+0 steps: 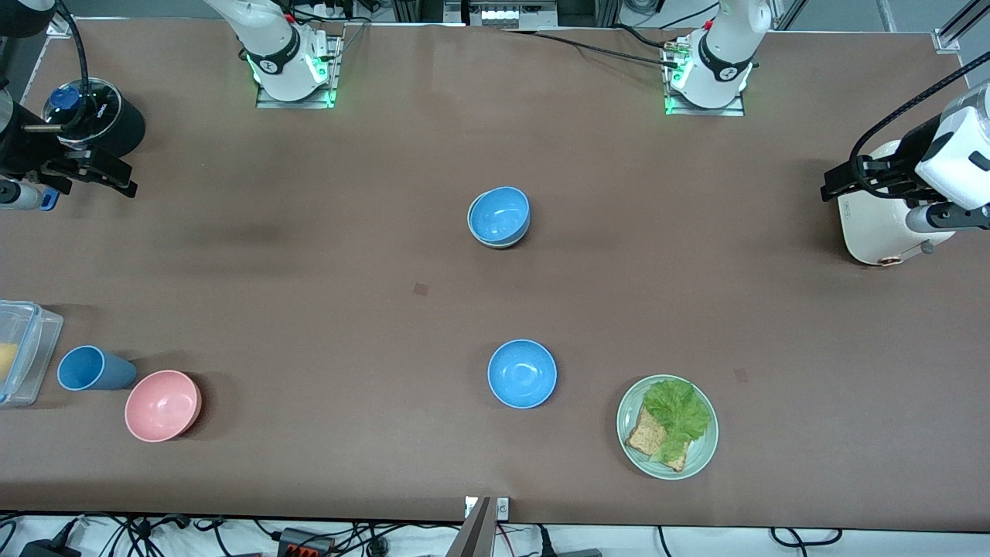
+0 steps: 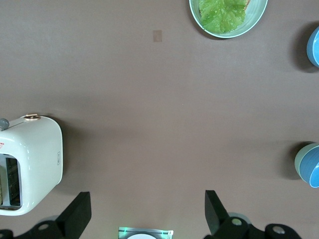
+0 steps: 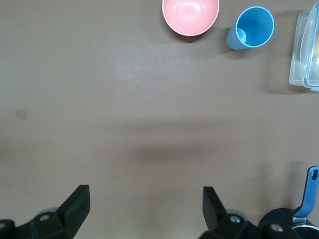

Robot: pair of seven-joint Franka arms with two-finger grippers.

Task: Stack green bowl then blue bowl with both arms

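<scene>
Blue bowl [image 1: 500, 215] already sits nested in the green bowl [image 1: 495, 241] mid-tabletop, so the stack looks done. Left gripper [image 2: 144, 215] and right gripper [image 3: 144, 211] hover at their table ends, jaws spread, empty.

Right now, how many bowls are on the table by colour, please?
Blue bowls: 2, one alone, one nested in the green bowl
Green bowls: 1, under that blue bowl, only its rim showing
Pink bowls: 1, beside the blue cup
Total: 4 bowls
</scene>
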